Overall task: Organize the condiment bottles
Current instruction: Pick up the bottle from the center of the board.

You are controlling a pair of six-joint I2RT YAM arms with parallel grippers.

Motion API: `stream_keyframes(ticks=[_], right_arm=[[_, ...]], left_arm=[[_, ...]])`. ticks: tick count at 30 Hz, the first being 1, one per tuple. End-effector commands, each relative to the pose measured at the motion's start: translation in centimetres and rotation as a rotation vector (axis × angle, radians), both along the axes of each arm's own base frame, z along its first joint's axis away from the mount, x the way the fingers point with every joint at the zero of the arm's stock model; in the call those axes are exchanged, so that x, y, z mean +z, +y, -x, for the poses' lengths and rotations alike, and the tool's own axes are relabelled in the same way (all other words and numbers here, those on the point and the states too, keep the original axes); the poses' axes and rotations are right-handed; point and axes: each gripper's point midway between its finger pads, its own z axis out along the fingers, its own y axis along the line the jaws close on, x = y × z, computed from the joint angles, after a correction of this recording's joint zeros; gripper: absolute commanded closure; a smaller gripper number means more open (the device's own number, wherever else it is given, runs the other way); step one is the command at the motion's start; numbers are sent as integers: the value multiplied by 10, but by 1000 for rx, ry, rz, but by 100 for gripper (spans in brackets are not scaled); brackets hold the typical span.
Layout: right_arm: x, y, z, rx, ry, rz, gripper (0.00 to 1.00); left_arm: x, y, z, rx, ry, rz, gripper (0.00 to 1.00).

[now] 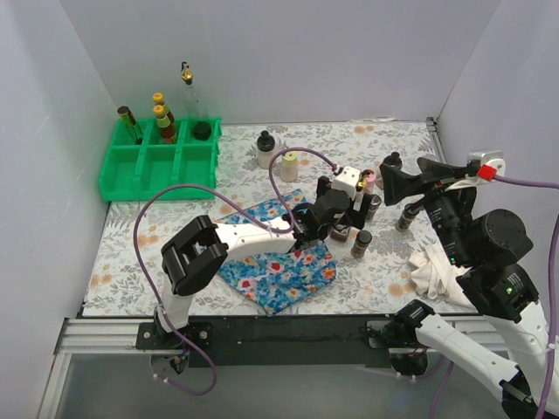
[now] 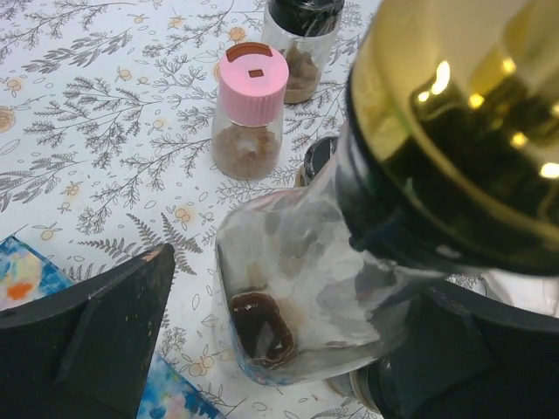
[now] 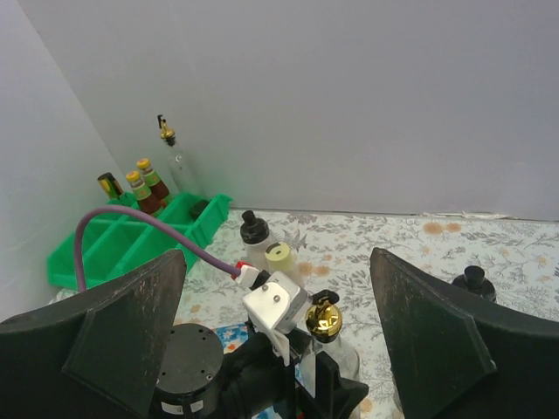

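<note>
A clear glass bottle with a gold top (image 2: 314, 262) stands between the fingers of my left gripper (image 2: 293, 288). The right finger is against it and the left finger (image 2: 105, 323) stands a little apart. It also shows in the top view (image 1: 360, 192) and the right wrist view (image 3: 324, 319). A pink-lidded shaker (image 2: 251, 113) and a dark black-capped jar (image 2: 301, 39) stand just beyond. My right gripper (image 1: 403, 182) is wide open and empty above the table's right side. A white black-capped bottle (image 1: 265, 150) and a cream one (image 1: 289, 164) stand mid-table.
The green compartment tray (image 1: 140, 170) at back left holds a tall clear gold-topped bottle (image 1: 190, 96), yellow-capped sauces (image 1: 162, 118) and a dark bottle. A blue floral cloth (image 1: 288, 269) lies under my left arm. A white cloth (image 1: 437, 266) lies at right.
</note>
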Motion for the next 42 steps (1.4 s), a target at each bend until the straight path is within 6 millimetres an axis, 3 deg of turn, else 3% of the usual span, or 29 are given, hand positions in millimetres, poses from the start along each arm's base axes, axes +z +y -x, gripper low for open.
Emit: stream_keyframes(ticks=[1,8,11,12,15,18,22,27,36,41,42], right_arm=[[10,-4,2,-10,-42,-22,6],[6,-5,1,-16,-42,-16,6],[4,-4,1,-15,-40,-14,6],[2,-3,1,-13,-37,-13,7],[-2,-2,-1,-12,-30,-13,7],[-3,-1,1,-2,-30,-15,7],[-4,0,1,6,-25,-26,8],[-12,4,0,18,7,-31,8],[-20,13,2,64,36,-34,10],[-29,14,0,59,56,-19,10],[-30,13,0,57,58,-20,9]], left_arm=[[27,-3,-6,11,-73,0,13],[42,4,4,12,-110,25,30],[50,6,5,12,-136,33,44],[49,7,6,9,-139,28,54],[54,7,7,-1,-156,33,71],[59,9,9,-7,-161,38,80],[72,19,13,8,-148,65,100],[96,41,11,87,-151,77,100],[163,102,-11,248,-280,66,100],[189,152,-37,317,-255,120,100],[195,173,-45,360,-242,109,100]])
